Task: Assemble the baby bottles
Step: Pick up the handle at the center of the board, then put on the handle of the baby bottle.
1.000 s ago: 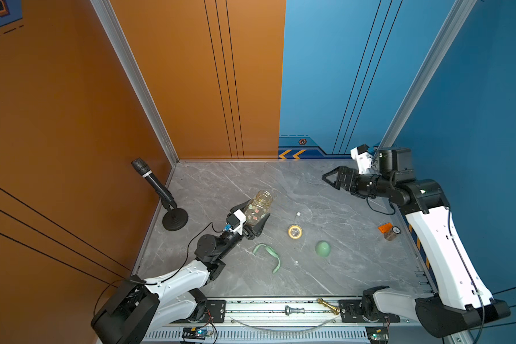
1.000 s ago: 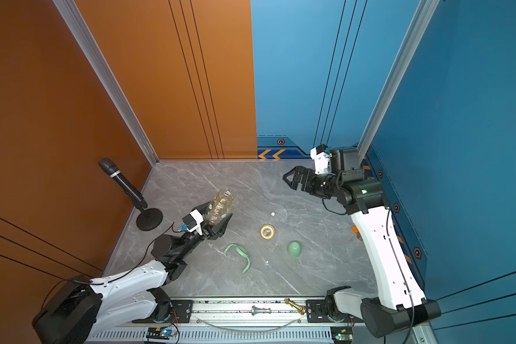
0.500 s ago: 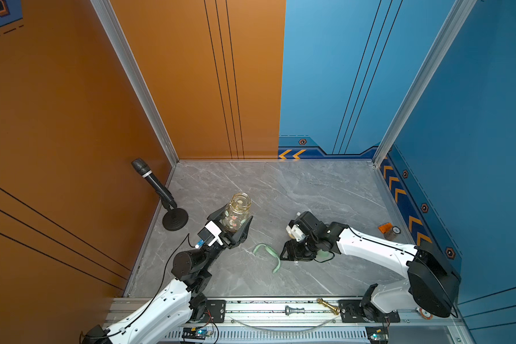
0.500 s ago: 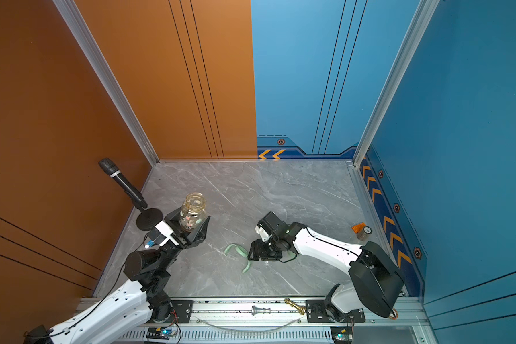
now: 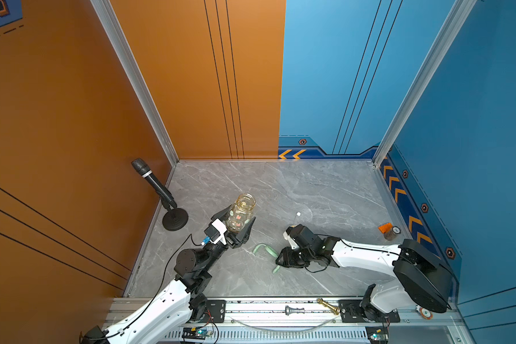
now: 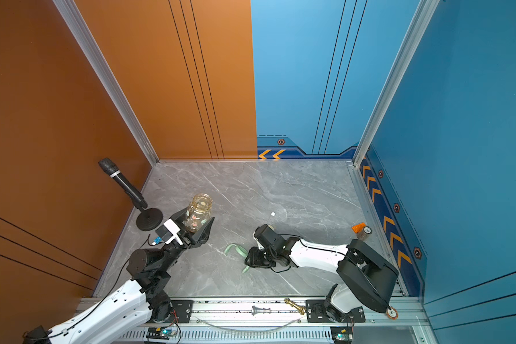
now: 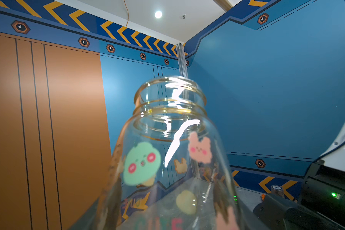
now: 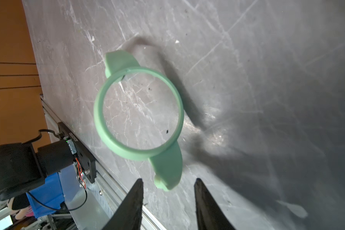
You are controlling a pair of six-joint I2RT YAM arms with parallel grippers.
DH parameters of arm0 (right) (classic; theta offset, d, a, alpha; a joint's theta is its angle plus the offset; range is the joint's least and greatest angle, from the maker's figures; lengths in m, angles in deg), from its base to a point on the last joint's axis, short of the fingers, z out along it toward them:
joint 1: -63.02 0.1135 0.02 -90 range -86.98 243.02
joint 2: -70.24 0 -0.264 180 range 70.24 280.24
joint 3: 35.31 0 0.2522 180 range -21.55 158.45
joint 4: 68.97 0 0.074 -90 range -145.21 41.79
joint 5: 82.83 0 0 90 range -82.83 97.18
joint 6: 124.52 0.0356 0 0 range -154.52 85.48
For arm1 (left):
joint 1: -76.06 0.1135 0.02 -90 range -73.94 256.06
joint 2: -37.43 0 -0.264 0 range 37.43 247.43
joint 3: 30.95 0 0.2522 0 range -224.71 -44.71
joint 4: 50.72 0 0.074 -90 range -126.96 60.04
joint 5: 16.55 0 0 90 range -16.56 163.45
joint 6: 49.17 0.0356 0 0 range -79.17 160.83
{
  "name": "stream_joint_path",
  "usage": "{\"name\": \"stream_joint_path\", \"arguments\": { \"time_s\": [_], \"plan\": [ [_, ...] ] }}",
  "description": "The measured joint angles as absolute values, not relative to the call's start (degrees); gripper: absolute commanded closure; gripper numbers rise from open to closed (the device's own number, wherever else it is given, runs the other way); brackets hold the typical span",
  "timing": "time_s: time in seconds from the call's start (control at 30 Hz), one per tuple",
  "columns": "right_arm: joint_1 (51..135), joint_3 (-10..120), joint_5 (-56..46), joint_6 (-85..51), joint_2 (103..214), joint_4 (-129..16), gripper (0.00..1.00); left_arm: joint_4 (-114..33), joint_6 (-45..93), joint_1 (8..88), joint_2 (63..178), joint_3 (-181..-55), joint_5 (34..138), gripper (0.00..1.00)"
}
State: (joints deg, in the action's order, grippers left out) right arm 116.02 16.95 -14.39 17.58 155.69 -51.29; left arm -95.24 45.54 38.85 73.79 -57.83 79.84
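Left fingers (image 5: 248, 230) clenched on small clear amber-tinted printed bottle (image 5: 242, 208), raised, mouth up: rigid, slick, probably breakable. Mint-green two-handled ring (image 8: 99, 123) lay on worktop (image 5: 310, 190), 5 o'clock from bottle: light, flexible; right fingers (image 8: 133, 199) parted astride handle, sensible hold.

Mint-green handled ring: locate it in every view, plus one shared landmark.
Top view: low centre, ring beside the right gripper.
Top view: ring in the same spot.
Left wrist: not in it.
Right wrist: ring mid-frame, one handle between the open jaws.
Landmark: the right gripper.
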Motion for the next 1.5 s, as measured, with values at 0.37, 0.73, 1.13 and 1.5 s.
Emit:
{"name": "stream_joint_path", "arguments": {
  "time_s": [0.37,0.73,1.13,1.5],
  "plan": [
    [116.8,17.8,-12.0,16.2,159.8,-52.8,0.98,-93.7,45.6,38.9,73.2,-57.8,79.8,0.60],
    [113.4,46.4,7.4,2.9,140.3,-18.0,1.00,-95.9,42.1,36.2,82.4,-61.0,78.3,0.62],
    [114.5,72.3,24.6,-15.6,140.7,-14.9,1.00,-111.6,39.4,27.1,104.8,-70.3,73.7,0.65],
    [119.4,64.7,25.7,-20.6,140.2,-19.5,1.00,-114.0,37.7,26.6,105.8,-71.7,71.9,0.68]
  ]
}}
